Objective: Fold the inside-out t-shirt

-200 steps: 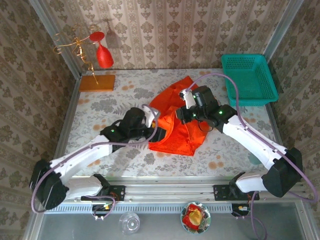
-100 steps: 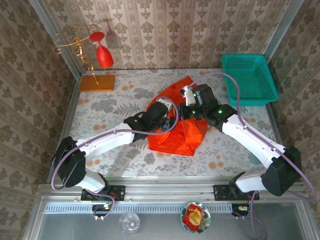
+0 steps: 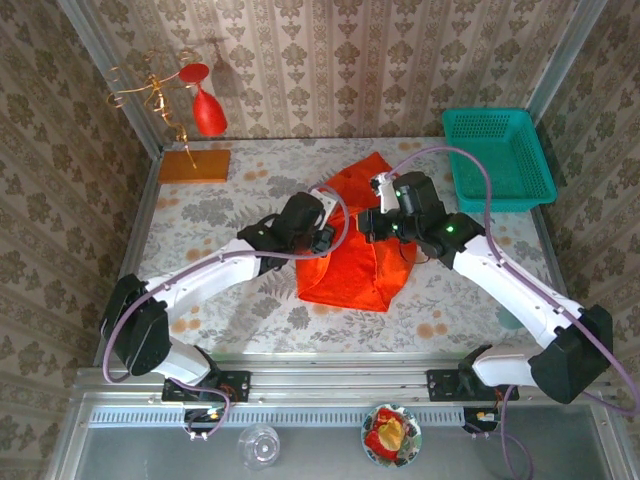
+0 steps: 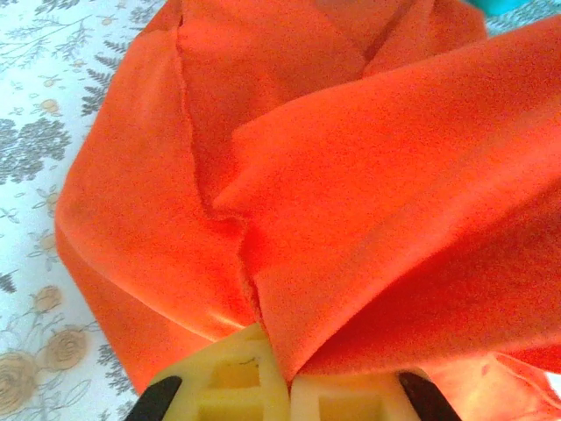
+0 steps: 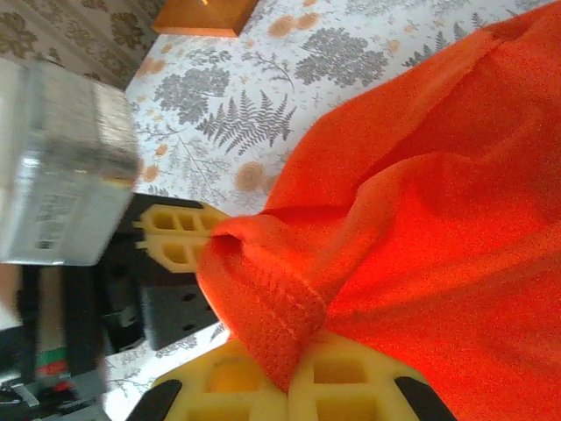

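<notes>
Left of the teal basket (image 3: 497, 150), about mid-table (image 3: 230, 195), the inside-out t-shirt (image 3: 345, 270) lies bunched and wrinkly, seams out, nowhere near flat. Your left gripper (image 4: 285, 390) is clamped tight on a fold of cloth at the shirt's edge away from the basket. Your right gripper (image 5: 298, 377) is closed hard too, on a stitched hem on the side nearer the basket. The two pinches sit close together, wrists almost facing.

Risks, as I judge them:
- Either pinch may hold more than one layer. Pull apart and you'd drag the whole bundle toward or away from the basket instead of spreading it.
- The left grip looks like a thin ridge of fabric, so a quick tug could slip it free.
- The arms are crowded. A careless spread or lift could knock the wrists together.
- The right arm's cable hangs on the basket side and could snag on a wide swing.
</notes>
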`<state>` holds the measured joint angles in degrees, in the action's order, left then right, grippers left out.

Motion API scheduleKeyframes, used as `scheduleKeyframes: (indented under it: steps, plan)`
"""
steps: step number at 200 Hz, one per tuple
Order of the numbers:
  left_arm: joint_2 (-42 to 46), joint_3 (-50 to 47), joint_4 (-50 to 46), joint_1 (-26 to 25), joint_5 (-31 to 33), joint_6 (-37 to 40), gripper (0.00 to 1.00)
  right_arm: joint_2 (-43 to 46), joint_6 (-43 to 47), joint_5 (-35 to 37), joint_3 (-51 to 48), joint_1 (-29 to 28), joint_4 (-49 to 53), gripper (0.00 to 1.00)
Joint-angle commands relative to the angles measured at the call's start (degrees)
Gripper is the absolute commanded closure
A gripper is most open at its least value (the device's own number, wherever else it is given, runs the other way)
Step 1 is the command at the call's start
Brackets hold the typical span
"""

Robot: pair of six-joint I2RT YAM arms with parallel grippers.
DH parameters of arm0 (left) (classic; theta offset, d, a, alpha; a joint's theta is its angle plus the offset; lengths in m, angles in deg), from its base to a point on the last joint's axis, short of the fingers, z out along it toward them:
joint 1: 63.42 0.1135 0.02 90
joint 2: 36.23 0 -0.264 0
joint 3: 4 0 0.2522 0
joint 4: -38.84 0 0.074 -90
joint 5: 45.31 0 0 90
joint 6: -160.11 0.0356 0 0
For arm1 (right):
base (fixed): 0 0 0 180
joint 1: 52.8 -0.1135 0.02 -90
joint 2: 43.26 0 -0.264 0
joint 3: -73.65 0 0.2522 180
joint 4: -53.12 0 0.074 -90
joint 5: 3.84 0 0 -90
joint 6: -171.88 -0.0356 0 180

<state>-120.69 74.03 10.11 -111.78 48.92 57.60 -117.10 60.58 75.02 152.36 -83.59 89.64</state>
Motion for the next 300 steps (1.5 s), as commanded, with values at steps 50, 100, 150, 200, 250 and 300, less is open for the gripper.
scheduleKeyframes:
  steps: [50, 100, 150, 200, 250, 300]
  plan:
    - [1.8, 5.13, -2.7, 0.74, -15.37, 8.42, 0.6, 6.45, -2.21, -0.17, -4.72, 0.06, -0.43, 1.0]
    - [4.39, 0.57, 3.5, 0.22, -14.79, 8.44, 0.32, 6.39, -2.45, -2.23, -2.01, 0.11, -0.36, 1.0]
    - [3.72, -1.55, 10.48, -1.86, -16.08, 9.37, 0.17, 5.21, -3.25, -3.89, 0.46, 0.1, 0.24, 1.0]
    - [2.04, -1.54, 11.79, -4.92, 5.3, 6.79, 0.14, 5.54, -3.42, -4.68, 2.21, -0.06, 1.18, 1.0]
    - [1.07, 0.04, 8.84, -5.38, 14.14, 8.65, 0.31, 6.72, -2.95, -3.46, 2.2, -0.06, 2.66, 1.0]
    - [1.34, 0.84, 7.13, -4.66, 3.31, 14.75, 0.83, 6.04, -1.82, 0.61, 2.2, 0.07, 5.62, 0.96]
